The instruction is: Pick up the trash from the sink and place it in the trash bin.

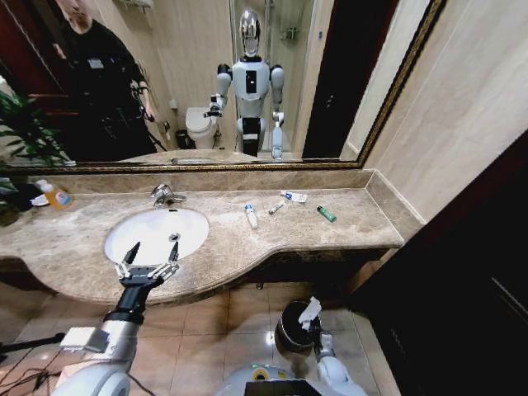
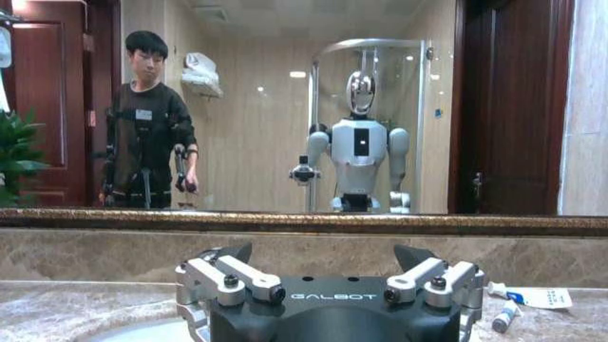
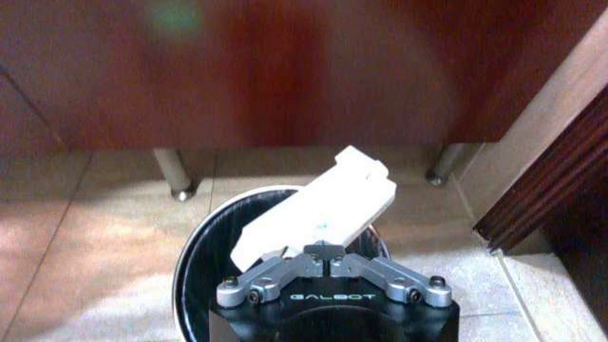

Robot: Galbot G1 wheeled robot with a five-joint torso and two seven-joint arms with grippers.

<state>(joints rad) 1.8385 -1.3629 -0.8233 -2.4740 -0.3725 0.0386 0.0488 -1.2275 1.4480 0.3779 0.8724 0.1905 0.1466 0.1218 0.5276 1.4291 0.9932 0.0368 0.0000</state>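
Note:
The white oval sink (image 1: pixel 157 233) with its chrome faucet (image 1: pixel 165 195) is set in the beige marble counter. My left gripper (image 1: pixel 151 252) hangs open and empty over the sink's front rim (image 2: pixel 323 255). Trash lies on the counter to the right of the sink: a white bottle with a blue cap (image 1: pixel 251 215), a small tube (image 1: pixel 275 208), a white-blue tube (image 1: pixel 294 196) and a green tube (image 1: pixel 327 214). Down by the floor, my right gripper (image 3: pixel 324 251) is shut on a white flat packet (image 3: pixel 318 206) directly above the dark round trash bin (image 3: pixel 195 256) (image 1: pixel 289 330).
A bottle of orange liquid (image 1: pixel 54 195) stands at the counter's far left beside a plant. A dark wooden cabinet wall (image 1: pixel 462 289) closes the right side. The vanity's metal legs (image 3: pixel 174 177) stand just behind the bin. A large mirror backs the counter.

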